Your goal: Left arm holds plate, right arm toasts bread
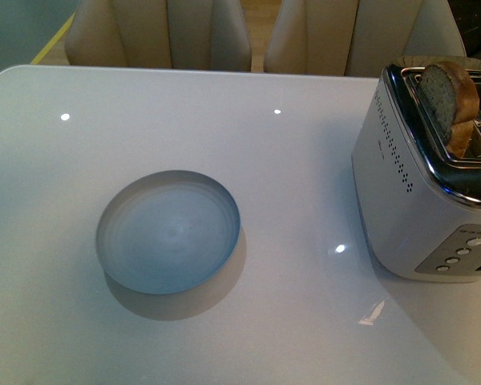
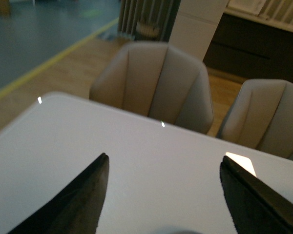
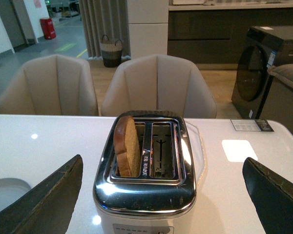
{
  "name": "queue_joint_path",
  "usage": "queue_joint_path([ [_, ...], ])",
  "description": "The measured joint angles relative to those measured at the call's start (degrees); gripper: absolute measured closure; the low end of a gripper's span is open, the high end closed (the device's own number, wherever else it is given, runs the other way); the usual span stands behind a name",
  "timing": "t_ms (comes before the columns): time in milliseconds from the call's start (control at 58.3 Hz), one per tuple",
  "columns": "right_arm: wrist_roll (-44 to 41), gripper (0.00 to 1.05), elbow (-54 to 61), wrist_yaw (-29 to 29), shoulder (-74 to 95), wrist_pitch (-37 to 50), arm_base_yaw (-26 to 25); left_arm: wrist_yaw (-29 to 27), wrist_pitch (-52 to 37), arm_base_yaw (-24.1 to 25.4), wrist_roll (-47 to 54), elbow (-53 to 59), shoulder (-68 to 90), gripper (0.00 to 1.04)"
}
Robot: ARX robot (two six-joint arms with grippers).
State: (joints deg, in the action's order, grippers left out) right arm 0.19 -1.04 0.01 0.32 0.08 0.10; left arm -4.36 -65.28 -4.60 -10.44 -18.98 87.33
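Standing upright in the toaster's (image 3: 146,170) slot, the bread (image 3: 127,146) lies ahead of the open right gripper (image 3: 161,195), its faces along the slot. The open left gripper (image 2: 163,195) hovers empty; the plate (image 1: 168,231) sits left of the toaster.

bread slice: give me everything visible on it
The bread is one thick slice with a brown crust, rounded top and a speckled tan crumb. It stands on edge, upright, in one slot of the toaster, its upper half sticking out; the other slot is empty. Only the toaster touches it; neither gripper does.
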Motion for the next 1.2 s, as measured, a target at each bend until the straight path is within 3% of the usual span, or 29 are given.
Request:
queue_joint_path([
  [206, 0.0, 0.09, 0.0, 0.0, 0.0, 0.0, 0.0, 2.1, 0.1, 1.7, 8.2, 6.7, -9.4, 0.77],
  [309, 0.0, 0.09, 0.0, 0.0, 0.0, 0.0, 0.0, 4.1, 3.3, 4.4, 9.1, 10.5, -16.1, 1.02],
  [1201, 0.0, 0.09, 0.0, 0.0, 0.0, 0.0, 0.0, 4.3, 36.7, 4.4, 9.8, 18.3, -58.3, 1.02],
])
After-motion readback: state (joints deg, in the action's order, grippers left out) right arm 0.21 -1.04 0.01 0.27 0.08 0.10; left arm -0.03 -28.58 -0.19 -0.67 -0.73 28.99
